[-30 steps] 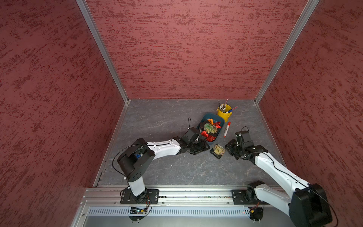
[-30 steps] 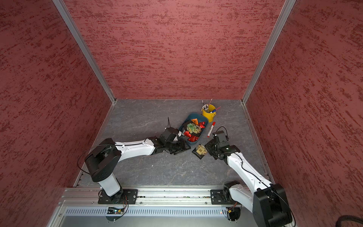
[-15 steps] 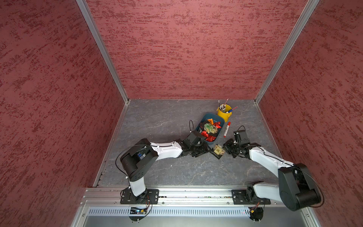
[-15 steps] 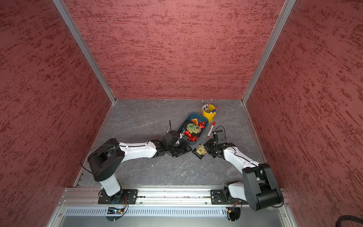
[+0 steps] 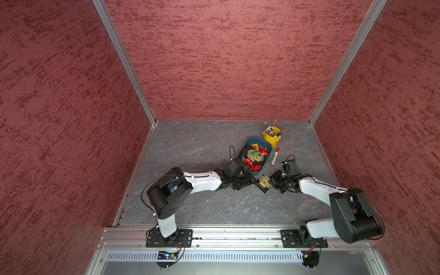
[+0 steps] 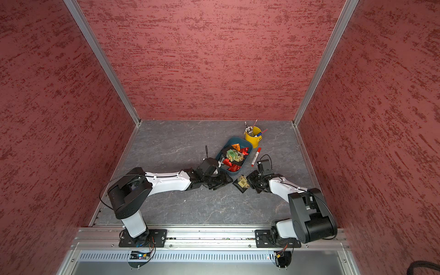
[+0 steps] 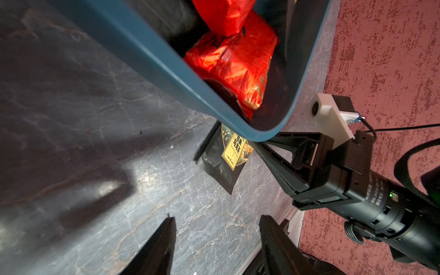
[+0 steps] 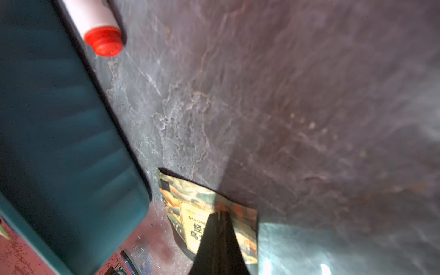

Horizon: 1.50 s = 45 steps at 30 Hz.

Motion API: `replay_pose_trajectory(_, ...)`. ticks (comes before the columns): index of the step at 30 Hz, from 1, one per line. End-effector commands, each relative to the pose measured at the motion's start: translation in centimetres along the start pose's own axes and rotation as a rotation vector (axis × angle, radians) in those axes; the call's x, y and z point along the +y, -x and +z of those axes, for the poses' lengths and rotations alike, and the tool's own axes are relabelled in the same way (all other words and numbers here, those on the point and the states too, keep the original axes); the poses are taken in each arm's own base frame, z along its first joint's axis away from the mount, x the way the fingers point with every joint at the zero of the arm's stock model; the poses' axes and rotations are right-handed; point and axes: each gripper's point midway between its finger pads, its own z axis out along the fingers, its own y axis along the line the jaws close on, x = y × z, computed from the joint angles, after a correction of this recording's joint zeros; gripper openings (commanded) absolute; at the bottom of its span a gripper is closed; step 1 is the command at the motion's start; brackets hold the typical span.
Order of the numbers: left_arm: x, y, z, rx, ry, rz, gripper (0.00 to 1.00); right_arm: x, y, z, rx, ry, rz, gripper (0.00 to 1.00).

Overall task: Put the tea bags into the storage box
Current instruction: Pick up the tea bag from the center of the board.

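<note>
**One sachet still outside the box**

From where I stand, the job looks nearly done. At the left of the action in a top view, the left gripper (image 5: 247, 182) hangs low over the table (image 5: 195, 147), by the box's lower left corner. In its own wrist view its fingers (image 7: 164, 240) stand partly apart with nothing between them.

Just right of it, a little right of centre in the frame, the storage box (image 5: 249, 140) holds a pile of tea bags (image 5: 254, 156): red foil ones, an orange one, and a green-labelled one on top. Just beside the box's lower right corner, one black sachet (image 5: 263, 183) with a yellow label lies on the bare table. It is the only packet I can see outside the box.

Right of that, the right gripper (image 5: 273, 183) is closed tight. In its wrist view its fingertips (image 8: 217, 226) sit over the sachet's label; whether they pinch it or only press on it, I cannot tell. A marker pen (image 5: 275, 157) lies along the box's right side, and a yellow cup (image 5: 272, 138) stands at its upper right.

Against a second ago, the sachet and the box's contents lie as they did, and the left arm has barely shifted. The right arm's elbow, then stretched toward the lower right corner, is now drawn in, and its gripper has closed the gap onto the sachet.
</note>
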Motion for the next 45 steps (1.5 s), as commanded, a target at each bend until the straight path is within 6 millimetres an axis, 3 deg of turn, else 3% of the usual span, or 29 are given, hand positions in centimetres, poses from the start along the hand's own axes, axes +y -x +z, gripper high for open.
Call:
replay_pose_trajectory(1, -0.5, 0.0, 0.6, 0.004, -0.01, 0.002, 0.6, -1.7, -0.8, 0.2, 0.026, -0.029, 0.033, 0.0)
replay_pose_trajectory(18, 0.8, -1.0, 1.0, 0.028, 0.037, -0.018, 0.6, -3.4, -2.3, -0.3, 0.056, -0.014, 0.08, 0.0)
replay_pose_trajectory(45, 2.4, -1.8, 3.3, 0.0, 0.082, -0.04, 0.58, -2.5, -4.4, 0.9, 0.146, 0.001, 0.03, 0.0)
